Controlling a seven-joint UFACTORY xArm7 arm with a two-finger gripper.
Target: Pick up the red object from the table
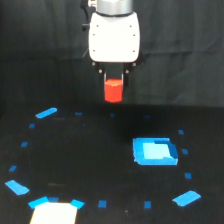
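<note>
The red object (113, 90) is a small red-orange block held between the fingers of my gripper (114, 82), well above the black table (90, 160). The gripper hangs from the white arm head at the top centre of the exterior view. Its dark fingers close on the block's upper sides, and the block's lower half shows below them. The block touches nothing else.
A flat pale patch framed with blue tape lies on the table to the exterior view's right, below the gripper. Small blue tape squares and strips (46, 113) ring the surface. A white patch (54, 213) sits at the bottom left edge. A black curtain is behind.
</note>
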